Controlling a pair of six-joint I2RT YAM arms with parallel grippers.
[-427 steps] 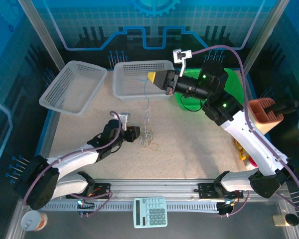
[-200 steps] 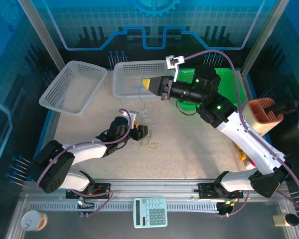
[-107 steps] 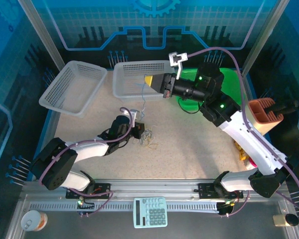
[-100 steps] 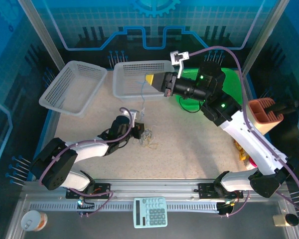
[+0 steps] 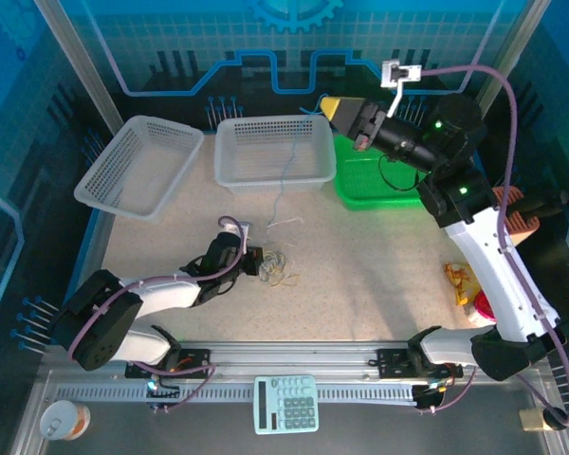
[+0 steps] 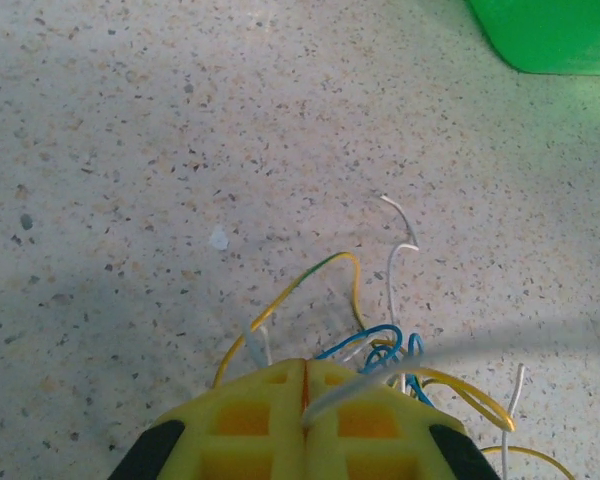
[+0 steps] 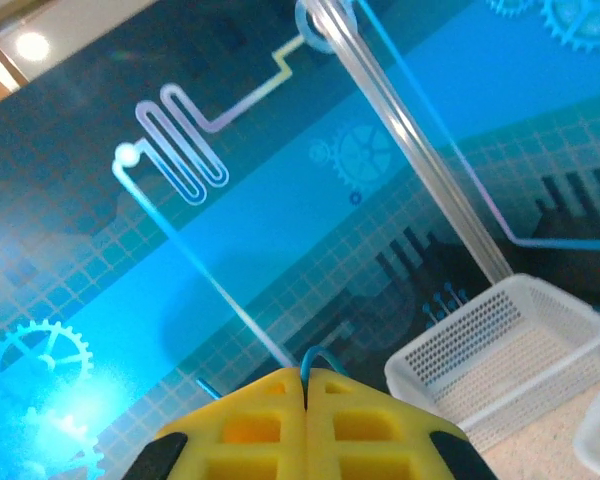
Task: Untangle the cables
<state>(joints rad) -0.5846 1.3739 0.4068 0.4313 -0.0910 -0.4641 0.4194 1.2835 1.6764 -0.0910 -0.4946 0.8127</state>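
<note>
- Cables [image 5: 277,266]: a small tangle of blue, yellow and pale strands on the speckled table [image 5: 379,275]. It lies in the near middle, beyond the calculator [image 5: 286,403] on the near rail.
- Left gripper [image 5: 257,263]: low over the table, at the near-left side of the tangle. In the left wrist view its yellow fingers [image 6: 242,415] are pressed together along their seam, with a pale strand pinched between them. Blue, yellow and white loops spread on the table just ahead of the tips.
- Blue strand [image 5: 283,180]: leaves the tangle, crosses the front wall of the middle basket [image 5: 266,123] and runs up to the right gripper.
- Left basket [image 5: 161,124]: white, set askew at the far left, well apart from the tangle.
- Green tray [image 5: 375,182]: just beside the middle basket, on its right.
- Right gripper [image 5: 335,103]: raised high near the far right corner of the middle basket. In the right wrist view its yellow fingers [image 7: 242,425] meet at the seam, clamped on the blue strand, whose loop [image 7: 318,357] pokes out at the tips.
</note>
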